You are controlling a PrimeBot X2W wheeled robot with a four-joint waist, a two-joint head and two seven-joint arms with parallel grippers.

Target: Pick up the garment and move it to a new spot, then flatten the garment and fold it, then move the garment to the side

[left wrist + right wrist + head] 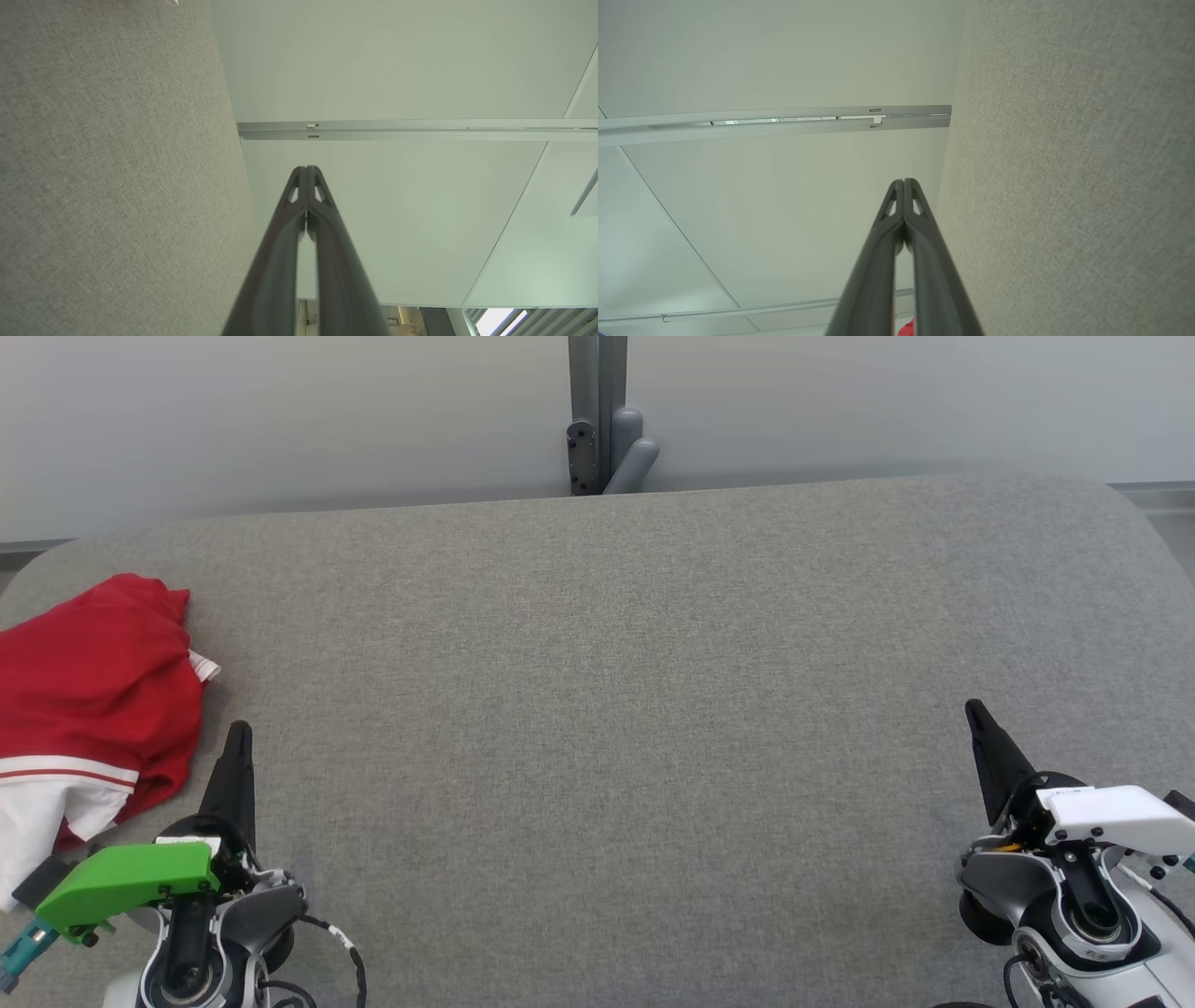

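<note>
Garment (93,681), red with a white striped part, lies bunched at the left edge of the worktop (597,709), towards its near left corner, and some of the white cloth seems to run past that edge. It could slip off there, since any sideways push towards the left has little surface left to stop it. The left hand (239,733) sits just beside the heap on its right, holding nothing, its two dark fingers (280,261) pressed tight together. If it goes in like that without first spreading them, it will likely shove the cloth instead of gripping it. The green housing on that wrist is very near the white part and might snag it. A pinch on one loose fold could also lift only a corner and drag the rest. The middle of the worktop is bare, a fair place to lay it. The right hand (976,714) is near the right edge, likewise closed on nothing and well apart from the cloth. A long reach across risks crowding the left arm.
</note>
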